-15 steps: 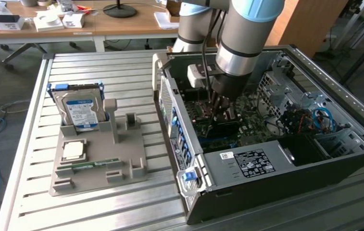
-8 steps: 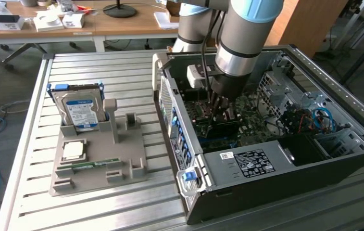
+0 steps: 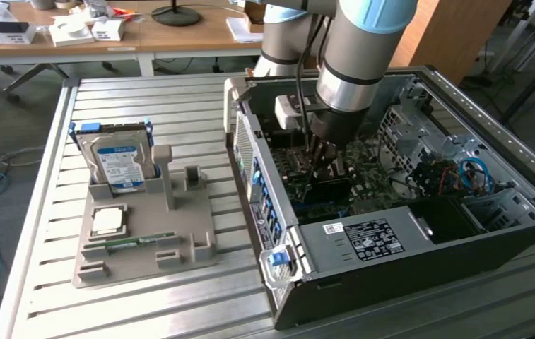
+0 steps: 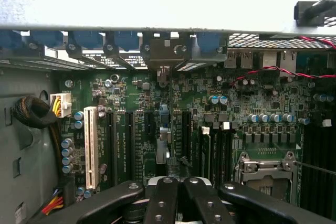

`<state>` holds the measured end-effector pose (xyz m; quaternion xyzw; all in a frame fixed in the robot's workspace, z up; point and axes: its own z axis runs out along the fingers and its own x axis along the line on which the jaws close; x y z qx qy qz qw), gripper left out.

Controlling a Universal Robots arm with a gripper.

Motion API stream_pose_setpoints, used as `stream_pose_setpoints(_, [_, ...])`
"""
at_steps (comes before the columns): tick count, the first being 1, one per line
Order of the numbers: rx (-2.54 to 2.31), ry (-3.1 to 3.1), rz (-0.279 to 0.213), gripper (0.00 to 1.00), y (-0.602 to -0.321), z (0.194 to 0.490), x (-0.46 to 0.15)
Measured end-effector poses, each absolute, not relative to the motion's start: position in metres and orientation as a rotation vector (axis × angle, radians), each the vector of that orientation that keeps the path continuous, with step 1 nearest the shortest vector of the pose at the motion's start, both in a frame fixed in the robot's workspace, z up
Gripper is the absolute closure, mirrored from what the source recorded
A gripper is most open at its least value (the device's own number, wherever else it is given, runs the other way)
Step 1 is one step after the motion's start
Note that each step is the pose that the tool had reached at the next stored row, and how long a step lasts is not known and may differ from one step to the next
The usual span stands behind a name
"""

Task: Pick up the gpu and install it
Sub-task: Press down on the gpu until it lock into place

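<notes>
One end effector (image 3: pixel 328 164) inside case (image 3: pixel 493 233), labels unreadable

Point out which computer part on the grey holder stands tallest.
The silver hard drive with the blue label: it stands on edge at the holder's far end, while the processor lies flat and the memory stick sits low on its long edge.

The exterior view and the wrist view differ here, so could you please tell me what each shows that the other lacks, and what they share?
The exterior view alone takes in the grey holder on the slatted table, with the hard drive standing in it, a square chip and a slim green memory stick, plus the arm reaching down into the open computer case.

The wrist view alone shows close board detail: a white expansion slot, the empty processor socket and red and black wires.

Both show the gripper low over the motherboard.
</notes>
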<state>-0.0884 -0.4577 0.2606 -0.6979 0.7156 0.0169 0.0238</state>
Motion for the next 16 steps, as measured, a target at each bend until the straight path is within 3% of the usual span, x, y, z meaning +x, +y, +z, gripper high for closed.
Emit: stream_pose_setpoints(16, [-2.161, 2.215, 0.052, 0.89, -0.458, 0.292, -0.087])
